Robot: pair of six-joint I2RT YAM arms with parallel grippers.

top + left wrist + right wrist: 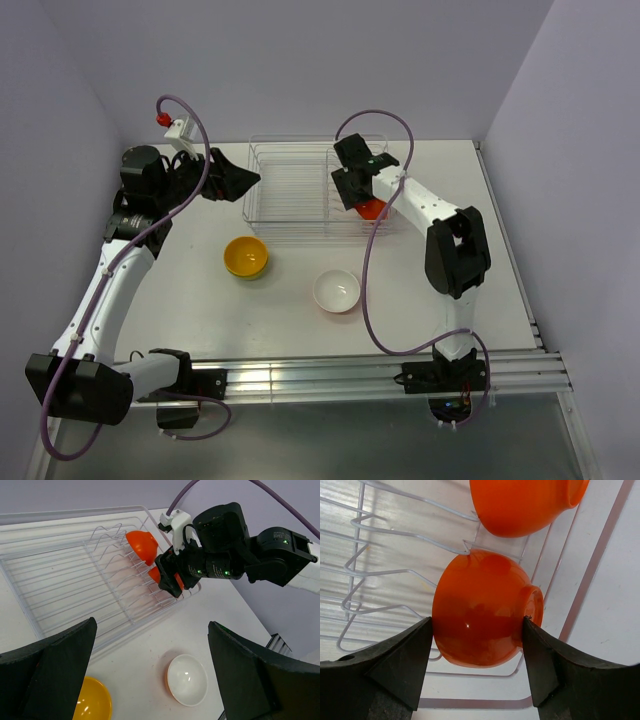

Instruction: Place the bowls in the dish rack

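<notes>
Placement step, apparently: the right gripper, fingers pinching a red-orange bowl at the right end of the dish rack, upper centre, should next release and withdraw; the left gripper stands spread, empty.

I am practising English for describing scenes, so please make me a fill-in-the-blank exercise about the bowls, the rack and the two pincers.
1. The rack holds ____ bowls.
2. The white bowl and the yellow bowl stand on the ____.
3. The right pincer grips a red bowl, while the left pincer holds ____.
Missing words: two; table; nothing.
</notes>
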